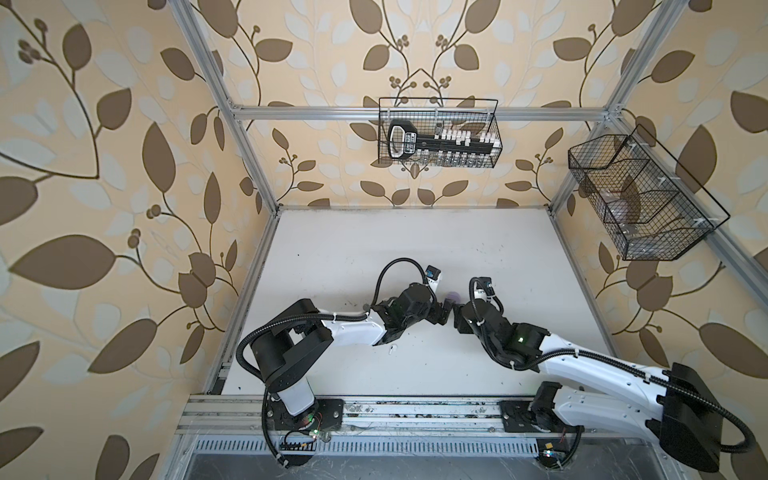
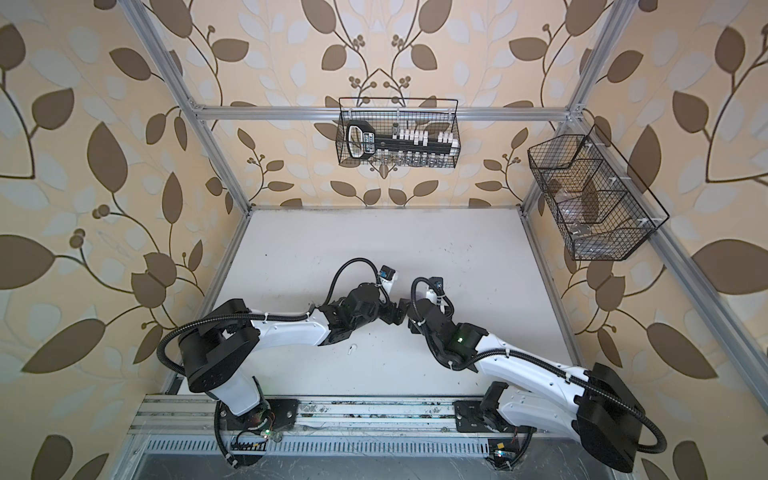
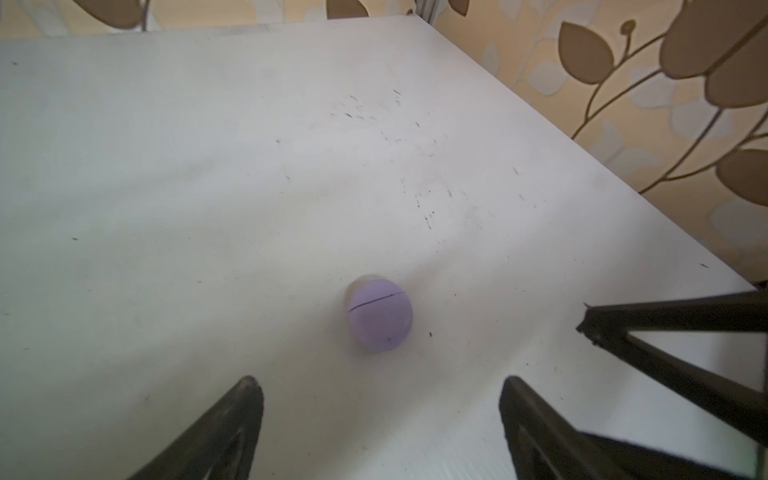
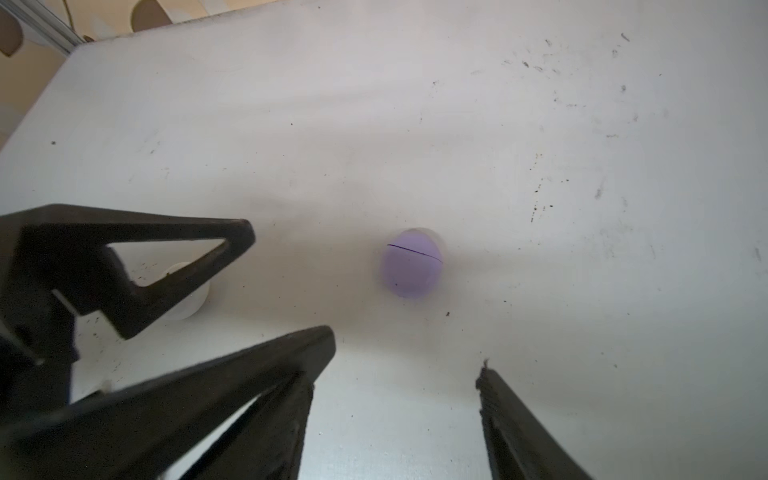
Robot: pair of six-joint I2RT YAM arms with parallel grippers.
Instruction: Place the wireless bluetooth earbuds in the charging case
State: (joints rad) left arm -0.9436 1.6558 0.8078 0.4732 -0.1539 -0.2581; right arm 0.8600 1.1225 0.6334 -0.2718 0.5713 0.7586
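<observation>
1. The white table (image 1: 415, 257) is scuffed, and both arms meet mid-table.
2. The left gripper (image 3: 379, 380) has its fingers spread wide and empty. The right gripper (image 4: 406, 353) also has its fingers apart, holding nothing.
3. The lavender charging case (image 3: 380, 316) lies shut on the table. Both wrist views show its seam. A top view shows only a sliver at 12 o'clock of the gripper tips.
4. The white round case (image 4: 189, 305) appears in the right wrist view alone, half behind a left finger.
5. The white earbud (image 1: 390, 350) shows in both top views only, loose on the table at 8 o'clock of the grippers.

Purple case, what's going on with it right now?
The closed lavender case lies free on the table. The left gripper and right gripper both stand open just short of it, nothing between their jaws. A white earbud lies loose on the table beside the left arm, not yet in any case.
</observation>
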